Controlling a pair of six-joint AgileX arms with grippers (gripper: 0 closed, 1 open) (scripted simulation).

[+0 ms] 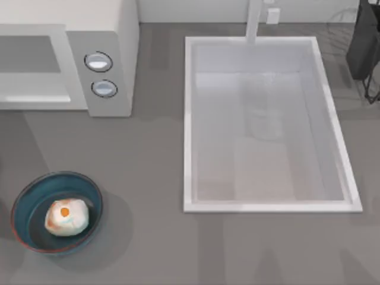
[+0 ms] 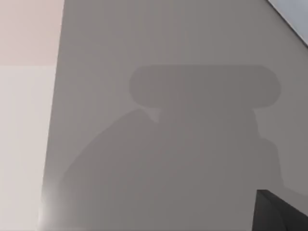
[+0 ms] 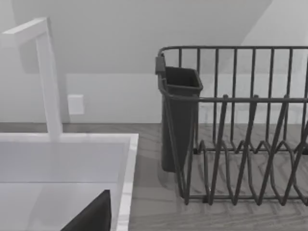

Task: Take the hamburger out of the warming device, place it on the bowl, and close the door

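1. One grey counter [image 1: 154, 178] carries everything, with a pale wall behind it at the top view's far edge.
2. Largest on it is a white rectangular sink [image 1: 187, 130] right of centre, with a white faucet [image 1: 254, 21] rising at its far rim. In the right wrist view the same faucet [image 3: 48, 77] stands beside a dark wire dish rack [image 3: 240, 125] holding a dark cutlery cup [image 3: 178, 115].
3. At the far left sits the warming device [image 1: 122, 35], a white-grey box with two round silver-rimmed dials [image 1: 98, 61] one above the other on its front panel.
4. Its door [image 1: 32, 65] is swung open, out of the top view, and the front shows the open cavity.
5. Near the front left corner of the counter stands the bowl [image 1: 24, 208], deep teal-blue with a thin reddish-brown rim and a dark inside.
6. The hamburger [image 1: 67, 217], a small rounded cream-white lump with orange-brown patches, rests inside the bowl, well apart from the warming device.
7. Whether either hand is released or clenched cannot be told. The left wrist view looks down on bare grey counter with a soft shadow and a dark part at one corner; the right wrist view has a dark part at its lower edge.
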